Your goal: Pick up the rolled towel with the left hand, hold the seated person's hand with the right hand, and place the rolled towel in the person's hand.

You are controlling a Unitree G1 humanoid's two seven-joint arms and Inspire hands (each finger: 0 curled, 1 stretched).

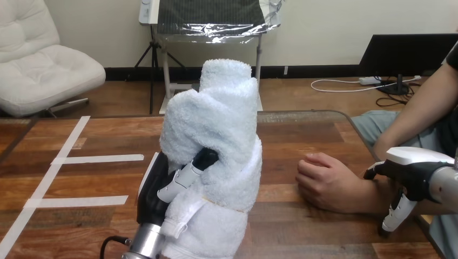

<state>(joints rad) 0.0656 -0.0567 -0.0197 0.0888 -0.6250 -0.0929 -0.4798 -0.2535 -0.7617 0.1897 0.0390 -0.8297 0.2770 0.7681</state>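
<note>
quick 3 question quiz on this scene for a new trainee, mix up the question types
1. True or false: the left hand has its fingers curled round the rolled towel.
2. Where does the person's hand rest? A) on the table B) on top of the towel C) in the robot's left palm
3. Short answer: which robot hand is nearer the person's hand?

Key: 1 true; 2 A; 3 the right hand, at the view's right edge.
</note>
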